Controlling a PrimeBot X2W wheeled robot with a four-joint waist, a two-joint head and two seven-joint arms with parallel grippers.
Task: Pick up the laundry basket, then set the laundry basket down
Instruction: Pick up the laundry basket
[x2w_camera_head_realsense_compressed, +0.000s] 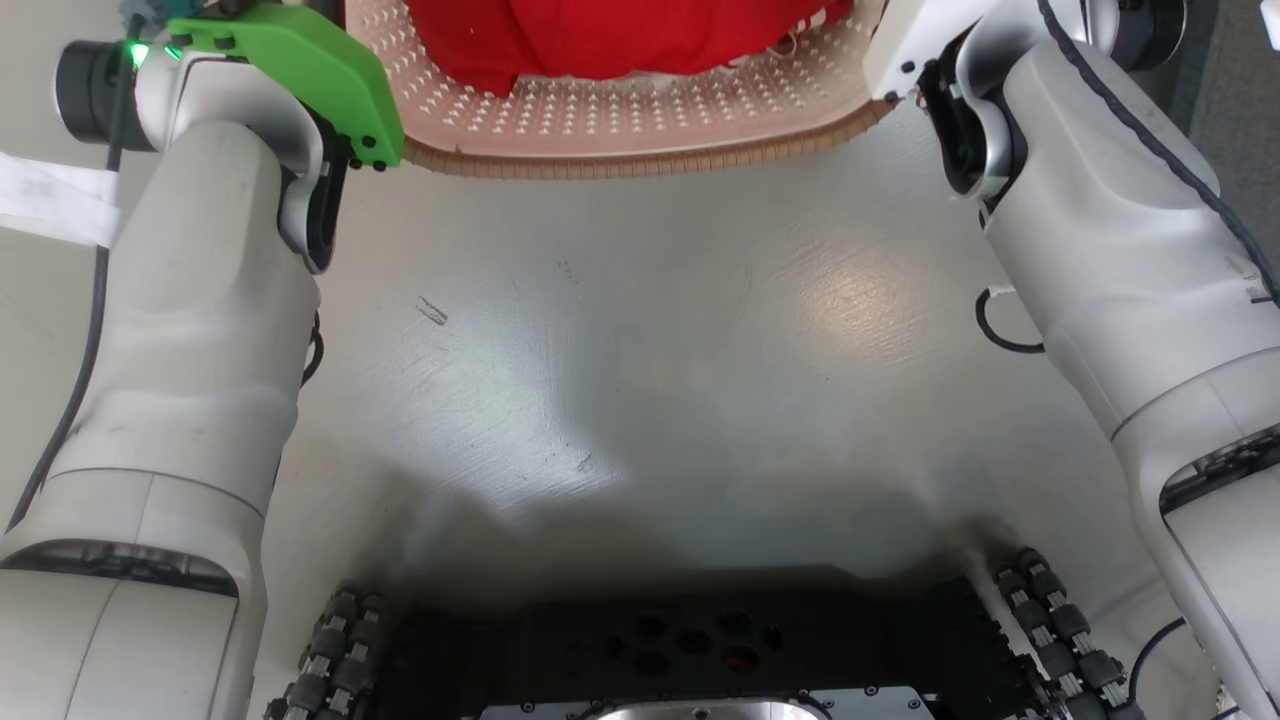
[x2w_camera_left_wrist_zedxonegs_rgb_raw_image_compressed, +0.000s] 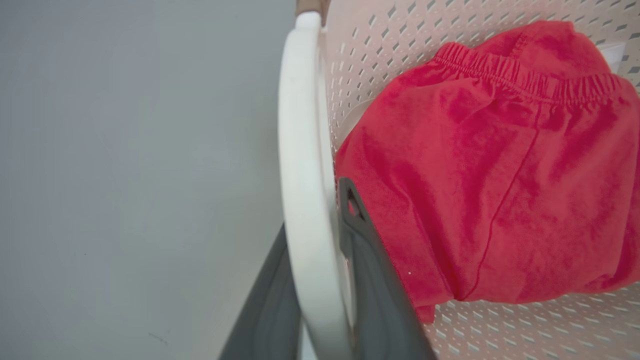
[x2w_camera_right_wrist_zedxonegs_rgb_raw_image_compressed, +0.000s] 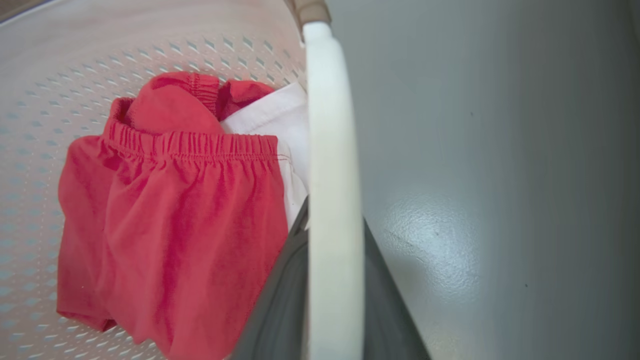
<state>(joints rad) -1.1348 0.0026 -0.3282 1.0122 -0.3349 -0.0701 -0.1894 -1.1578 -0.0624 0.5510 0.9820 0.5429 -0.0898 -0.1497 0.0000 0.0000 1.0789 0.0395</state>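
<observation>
Gripping the white left handle (x2w_camera_left_wrist_zedxonegs_rgb_raw_image_compressed: 300, 150), the left pincer (x2w_camera_left_wrist_zedxonegs_rgb_raw_image_compressed: 316, 210) has a dark finger pressed on each side of it. Between the two arms the laundry basket (x2w_camera_head_realsense_compressed: 620, 110) lies over the grey floor (x2w_camera_head_realsense_compressed: 640, 350), with red shorts (x2w_camera_left_wrist_zedxonegs_rgb_raw_image_compressed: 490, 175) and a white cloth (x2w_camera_right_wrist_zedxonegs_rgb_raw_image_compressed: 280, 120) inside. The right pincer (x2w_camera_right_wrist_zedxonegs_rgb_raw_image_compressed: 335, 215) is clamped likewise on the right handle (x2w_camera_right_wrist_zedxonegs_rgb_raw_image_compressed: 330, 125).

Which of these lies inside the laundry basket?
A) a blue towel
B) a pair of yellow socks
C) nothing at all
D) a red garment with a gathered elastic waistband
D: the right wrist view shows a red garment with a gathered waistband lying in the laundry basket, next to a white cloth.
</observation>
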